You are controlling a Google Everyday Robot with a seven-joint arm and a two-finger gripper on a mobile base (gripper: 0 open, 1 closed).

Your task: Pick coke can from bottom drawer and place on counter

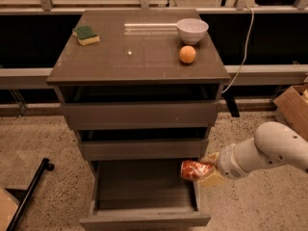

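Observation:
The coke can (pixel 192 170) is a small red can with white markings, held on its side above the right edge of the open bottom drawer (pixel 144 196). My gripper (pixel 204 171) is shut on the can, with the white arm reaching in from the right. The drawer's inside looks bare. The counter (pixel 134 57) is the glossy grey-brown top of the cabinet, well above the can.
On the counter stand a white bowl (pixel 192 30), an orange (pixel 187 54) and a green-and-yellow sponge (pixel 86 34). The two upper drawers are slightly open. A cardboard box (pixel 293 107) sits at the right, a black bar (pixel 29 191) lies on the floor at the left.

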